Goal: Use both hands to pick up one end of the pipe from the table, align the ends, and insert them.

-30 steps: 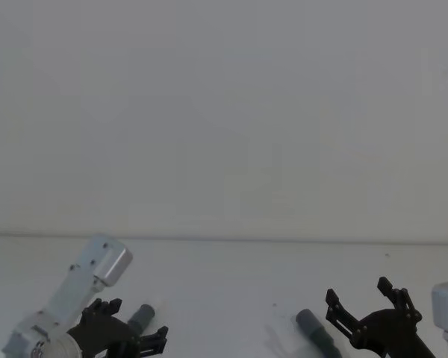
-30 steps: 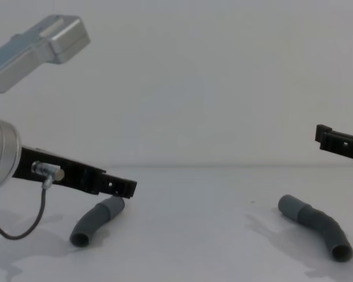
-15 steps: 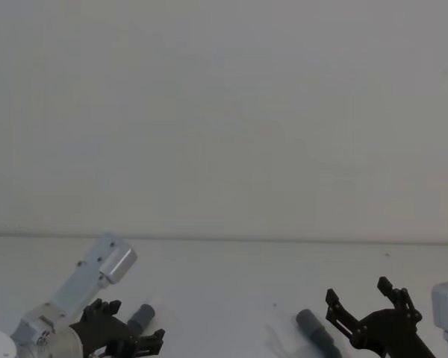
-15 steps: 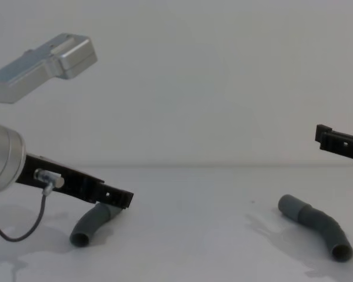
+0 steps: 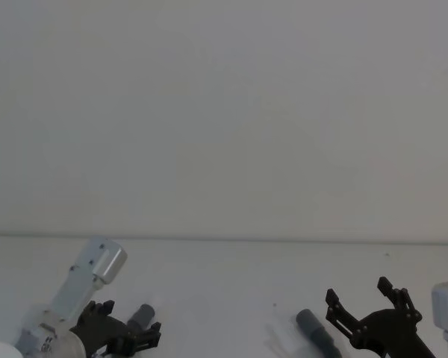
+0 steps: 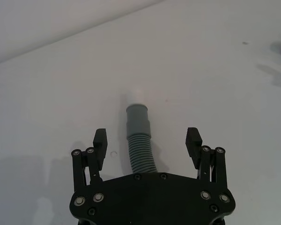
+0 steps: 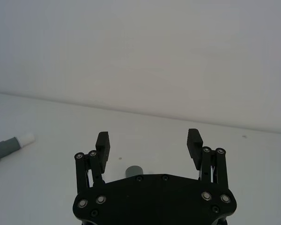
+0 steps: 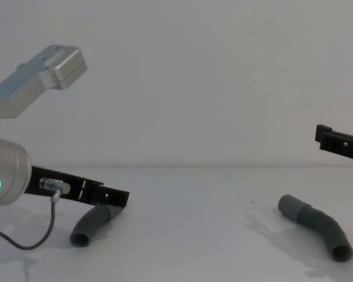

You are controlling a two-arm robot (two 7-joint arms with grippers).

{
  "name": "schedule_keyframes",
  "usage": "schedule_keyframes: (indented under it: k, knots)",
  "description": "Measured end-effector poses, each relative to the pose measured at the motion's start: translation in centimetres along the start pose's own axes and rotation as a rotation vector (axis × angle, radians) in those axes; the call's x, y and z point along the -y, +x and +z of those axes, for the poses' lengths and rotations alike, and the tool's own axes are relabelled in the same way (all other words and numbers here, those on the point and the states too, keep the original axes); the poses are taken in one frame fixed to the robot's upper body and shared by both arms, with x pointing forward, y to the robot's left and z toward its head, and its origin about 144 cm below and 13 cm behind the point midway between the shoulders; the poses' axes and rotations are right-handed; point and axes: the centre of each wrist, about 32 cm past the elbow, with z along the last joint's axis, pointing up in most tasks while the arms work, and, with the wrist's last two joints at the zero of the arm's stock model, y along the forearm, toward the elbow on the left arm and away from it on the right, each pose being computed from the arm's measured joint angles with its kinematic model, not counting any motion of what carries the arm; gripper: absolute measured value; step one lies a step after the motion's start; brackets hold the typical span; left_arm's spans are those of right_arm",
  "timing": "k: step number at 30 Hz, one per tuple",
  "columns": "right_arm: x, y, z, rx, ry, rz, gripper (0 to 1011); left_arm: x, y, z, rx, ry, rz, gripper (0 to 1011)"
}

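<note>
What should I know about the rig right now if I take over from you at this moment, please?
Left gripper: open, low over the table, with a finger on either side of the left pipe piece behind its white spigot tip; no grasp yet.
Right gripper: open, raised above the right pipe piece, not touching it.
Both pieces lie on the table, far apart.
Done: left arm lined up for its pick.
Left to do: close on the left piece, lower and grasp the right one, lift both, align the ends, insert.
</note>
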Motion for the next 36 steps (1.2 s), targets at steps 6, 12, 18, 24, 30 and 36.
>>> schedule_keyframes:
  k: [6, 12, 18, 24, 30, 36]
  knots:
    - [0.0, 0.0, 0.0, 0.0, 0.0, 0.0, 1004, 0.4, 0.0, -0.4, -0.035, -0.007, 0.019, 1001]
    - [0.0, 0.0, 0.0, 0.0, 0.0, 0.0, 1004, 0.8, 0.2, -0.6, -0.066, -0.005, 0.017, 1001]
    - [0.0, 0.0, 0.0, 0.0, 0.0, 0.0, 1004, 1.3, 0.7, -0.4, -0.083, -0.001, 0.003, 1001]
    - [0.0, 0.0, 0.0, 0.0, 0.0, 0.0, 1004, 1.8, 1.2, -0.2, -0.09, 0.006, -0.011, 1001]
    - [0.0, 0.0, 0.0, 0.0, 0.0, 0.0, 1004, 2.1, 1.5, -0.1, -0.095, 0.011, -0.02, 1001]
    - [0.0, 0.0, 0.0, 0.0, 0.0, 0.0, 1004, 2.5, 1.8, -0.1, -0.102, 0.017, -0.026, 1001]
